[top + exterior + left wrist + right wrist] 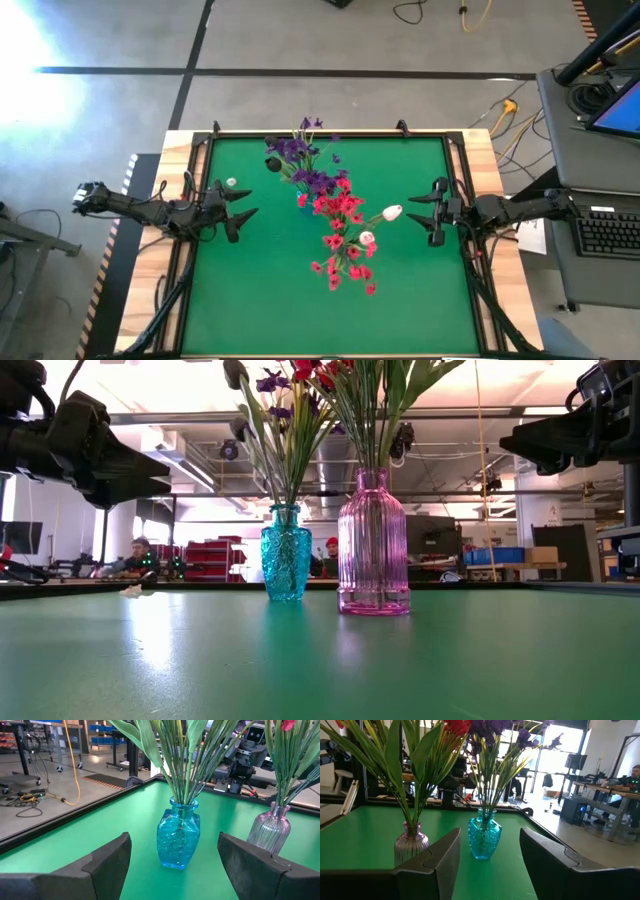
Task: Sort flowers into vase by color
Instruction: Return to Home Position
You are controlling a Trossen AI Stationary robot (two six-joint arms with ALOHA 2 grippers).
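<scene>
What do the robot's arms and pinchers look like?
The left arm and right arm are dark, skinny and jointed, with thin black cables trailing near them. The left gripper and right gripper each end in two black, wedge-shaped fingers with flat inner faces.

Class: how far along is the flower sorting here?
Done: purple flowers stand in the blue vase, red flowers and tulips in the pink vase. In hand: nothing; left pincer and right pincer are open, empty, at opposite sides. Left: probably only parking them.
</scene>
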